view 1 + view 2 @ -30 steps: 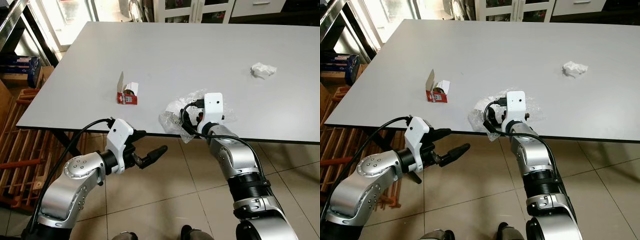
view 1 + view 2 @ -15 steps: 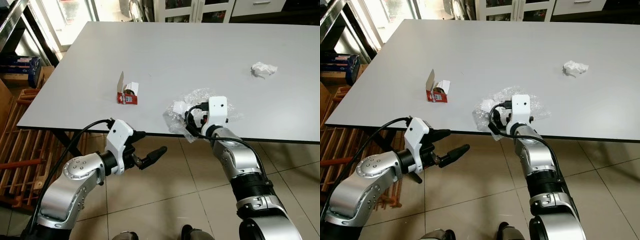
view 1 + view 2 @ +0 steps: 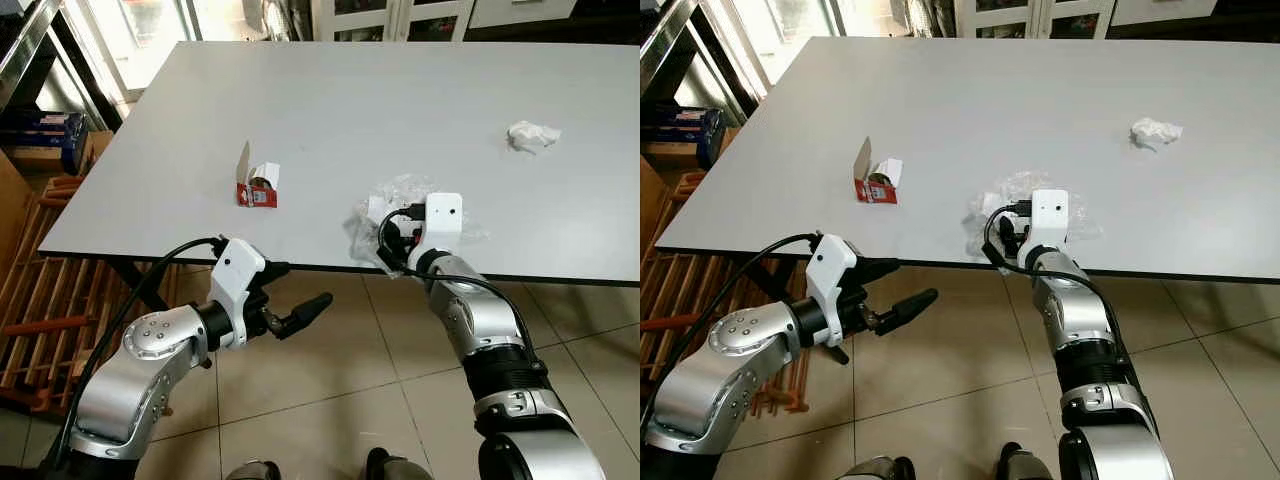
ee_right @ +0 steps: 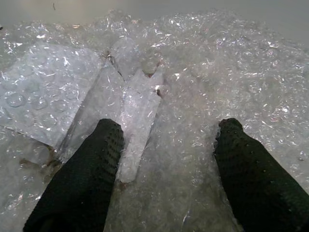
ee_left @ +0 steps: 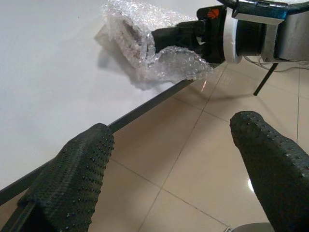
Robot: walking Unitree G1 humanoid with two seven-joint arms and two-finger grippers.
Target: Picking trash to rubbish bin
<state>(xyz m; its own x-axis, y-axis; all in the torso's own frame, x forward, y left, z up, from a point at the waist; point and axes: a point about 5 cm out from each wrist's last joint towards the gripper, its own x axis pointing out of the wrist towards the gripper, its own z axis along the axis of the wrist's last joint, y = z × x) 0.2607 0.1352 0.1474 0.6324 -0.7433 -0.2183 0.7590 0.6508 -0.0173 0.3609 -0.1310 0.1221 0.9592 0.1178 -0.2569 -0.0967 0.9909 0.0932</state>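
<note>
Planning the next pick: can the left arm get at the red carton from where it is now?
Probably yes. The left gripper hangs open above table height, off the near side; the red carton stands farther in on the table, nothing between. It must reach in over the edge first.

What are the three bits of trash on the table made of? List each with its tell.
Wrap at the right gripper: clear bubble plastic, glossy, rows of air cells.
Small carton: likely printed cardboard, red and white, flap folded up.
White wad: probably tissue or paper, matte, crumpled.

clear bubble wrap (image 3: 400,195) — grey table (image 3: 400,100), red-white carton (image 3: 255,186)
</note>
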